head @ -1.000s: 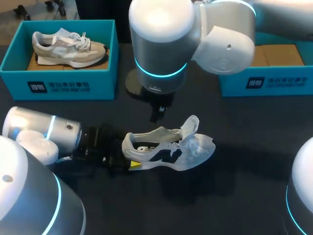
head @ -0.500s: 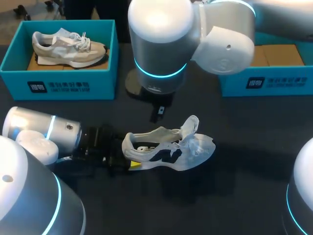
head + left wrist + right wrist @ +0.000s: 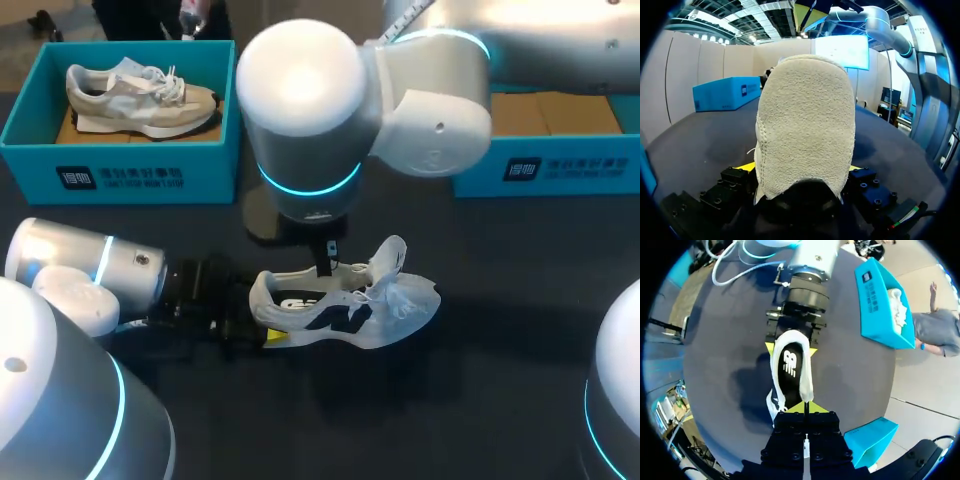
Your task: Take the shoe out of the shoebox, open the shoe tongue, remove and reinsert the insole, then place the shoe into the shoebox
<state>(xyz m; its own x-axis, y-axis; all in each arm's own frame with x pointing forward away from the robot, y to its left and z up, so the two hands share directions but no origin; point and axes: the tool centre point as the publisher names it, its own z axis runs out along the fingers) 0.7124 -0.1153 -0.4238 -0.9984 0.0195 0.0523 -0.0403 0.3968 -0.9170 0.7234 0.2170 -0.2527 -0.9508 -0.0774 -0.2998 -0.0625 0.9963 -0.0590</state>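
The left tool (image 3: 800, 170) is clenched on the heel of the shoe (image 3: 345, 305), one yellow-tipped finger against each side of the pale, rough heel cup. The left arm (image 3: 85, 265) lies low along the tabletop (image 3: 500, 360) from the near left corner. The right tool (image 3: 805, 407) hangs straight down over the shoe's opening. Its two yellow fingertips are pressed together into one point right at the rim of the collar, on the side toward the toe. I cannot tell whether any fabric is pinched between them. The right arm (image 3: 310, 110) comes in from the far right corner and bends over the middle of the tabletop. The shoe is white with a dark side mark. It sits near the middle of the tabletop, heel toward the left edge and toe toward the right edge. From above, the dark insole (image 3: 790, 365) with its white mark shows inside the shoe. The tongue and laces (image 3: 392, 258) stand up in a loose bunch ahead of the opening. Whether the sole rests fully on the tabletop is not clear. At the far left corner stands a teal shoebox (image 3: 130, 175) with a second shoe (image 3: 140, 98), beige and grey, lying inside it. Along the far edge toward the right corner is another teal shoebox (image 3: 560, 172), its brown inside showing behind the right arm.
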